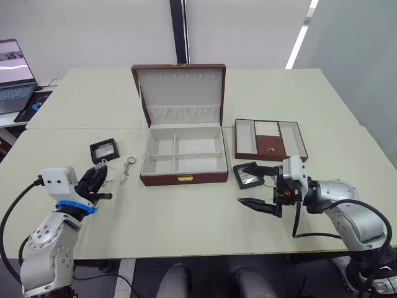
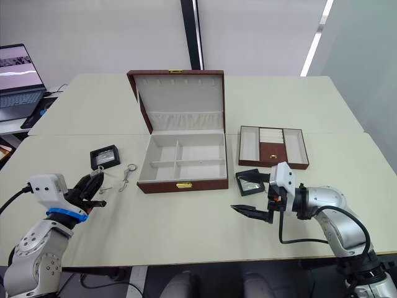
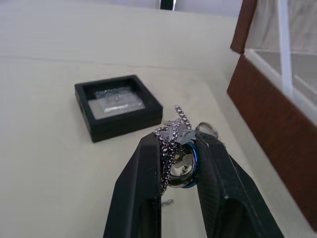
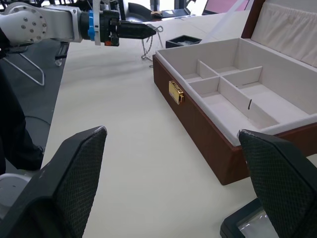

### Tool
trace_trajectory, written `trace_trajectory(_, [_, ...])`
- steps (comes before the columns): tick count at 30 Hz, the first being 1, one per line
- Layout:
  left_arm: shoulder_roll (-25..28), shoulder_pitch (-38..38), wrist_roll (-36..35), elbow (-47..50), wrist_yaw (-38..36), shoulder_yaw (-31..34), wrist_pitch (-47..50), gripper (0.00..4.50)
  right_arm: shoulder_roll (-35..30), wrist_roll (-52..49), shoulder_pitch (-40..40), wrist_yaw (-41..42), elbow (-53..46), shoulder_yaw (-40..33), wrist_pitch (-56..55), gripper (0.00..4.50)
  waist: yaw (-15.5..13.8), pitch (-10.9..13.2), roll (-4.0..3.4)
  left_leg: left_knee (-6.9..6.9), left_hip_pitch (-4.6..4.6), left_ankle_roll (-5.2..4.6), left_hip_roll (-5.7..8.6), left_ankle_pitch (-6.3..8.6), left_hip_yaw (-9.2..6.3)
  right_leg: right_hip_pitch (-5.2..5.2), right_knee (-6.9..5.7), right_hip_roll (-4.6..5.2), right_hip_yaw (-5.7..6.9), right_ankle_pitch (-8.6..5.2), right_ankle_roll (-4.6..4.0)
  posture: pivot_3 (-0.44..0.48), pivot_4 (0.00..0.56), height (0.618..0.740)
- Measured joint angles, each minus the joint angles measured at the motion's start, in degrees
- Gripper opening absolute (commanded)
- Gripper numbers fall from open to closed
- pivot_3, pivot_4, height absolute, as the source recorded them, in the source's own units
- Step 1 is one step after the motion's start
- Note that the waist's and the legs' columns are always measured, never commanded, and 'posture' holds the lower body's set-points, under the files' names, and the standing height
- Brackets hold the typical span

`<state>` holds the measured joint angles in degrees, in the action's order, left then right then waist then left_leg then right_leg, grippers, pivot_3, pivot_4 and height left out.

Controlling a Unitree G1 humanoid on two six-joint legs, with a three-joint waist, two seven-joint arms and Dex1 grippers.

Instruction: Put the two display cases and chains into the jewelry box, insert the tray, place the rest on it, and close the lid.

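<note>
Table (image 1: 186, 217) with the jewelry box (image 1: 182, 158) at centre, lid (image 1: 180, 93) raised. The tray (image 1: 268, 139) lies to its right. Right gripper (image 1: 257, 185), spread wide, stands beside one display case (image 1: 247, 176). Left gripper (image 3: 181, 153) pinches a chain (image 3: 168, 141); the second case (image 1: 104, 149) lies nearby.

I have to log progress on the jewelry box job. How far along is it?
Barely started. The jewelry box stands open, its compartments empty. The left gripper is shut on a chain. Another chain, both display cases and the tray remain on the table; the right gripper is open.
</note>
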<state>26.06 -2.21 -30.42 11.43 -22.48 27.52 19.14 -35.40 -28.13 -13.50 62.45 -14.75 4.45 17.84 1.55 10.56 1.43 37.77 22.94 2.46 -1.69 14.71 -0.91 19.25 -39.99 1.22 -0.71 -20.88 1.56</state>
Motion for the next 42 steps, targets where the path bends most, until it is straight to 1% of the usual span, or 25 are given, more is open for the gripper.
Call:
trace_trajectory(4, [0.2,1.3,-2.1,5.0,2.2,0.0,4.0,0.58,0.0,0.0,-0.6,0.0,0.4,0.0,-0.1,4.50,0.0,0.0,0.00,0.00,0.00,0.00,0.00,0.00,-0.01,0.00,0.00,-0.01,0.01,0.00,0.00,0.000,0.150,0.740])
trace_trajectory(9, [1.7,5.6,-3.8,10.0,4.2,-0.5,8.1,0.58,0.1,0.0,-0.8,-0.1,0.6,0.0,-0.1,4.50,0.0,0.0,0.01,0.01,0.01,0.00,0.02,0.00,0.00,-0.01,0.00,-0.02,0.00,0.00,0.00,0.000,0.150,0.740])
trace_trajectory(20, [2.8,15.1,-4.9,10.9,4.0,-4.3,11.6,0.58,0.7,-0.2,-1.0,-3.0,0.4,-1.7,0.3,4.50,-0.1,0.0,0.01,0.02,0.01,0.01,0.02,-0.01,0.00,0.00,0.01,-0.05,-0.01,0.00,0.00,0.000,0.150,0.740])
trace_trajectory(26, [3.0,20.5,-4.7,8.4,2.5,-7.3,11.7,0.58,0.8,-0.2,-0.5,-5.1,-0.7,-3.2,0.4,4.50,-0.1,0.0,0.01,0.02,0.02,0.02,0.02,-0.01,0.00,0.00,0.01,-0.05,0.00,0.00,0.01,0.000,0.150,0.740])
trace_trajectory(32, [3.0,23.5,-3.6,5.2,0.8,-9.6,11.1,0.58,0.8,-0.2,0.5,-6.3,-1.3,-3.5,0.5,4.50,-0.1,0.0,0.01,0.02,0.02,0.02,0.02,-0.01,0.01,0.00,0.01,-0.06,-0.02,0.00,0.01,0.000,0.150,0.740])
trace_trajectory(40, [2.3,26.6,0.8,-4.7,-2.8,-13.5,6.1,0.58,0.8,-0.2,0.8,-7.9,-1.4,-3.9,0.5,4.50,-0.1,0.0,0.01,0.02,0.04,0.02,0.02,-0.01,0.01,0.01,0.02,-0.06,-0.01,0.00,0.01,0.000,0.150,0.740])
trace_trajectory(42, [1.8,26.7,1.7,-5.9,-3.4,-14.1,5.0,0.58,0.8,-0.2,0.8,-8.1,-1.4,-3.9,0.5,4.50,-0.1,0.0,0.01,0.02,0.04,0.02,0.02,-0.01,0.02,0.02,0.03,-0.06,-0.03,0.00,0.01,0.000,0.150,0.740])
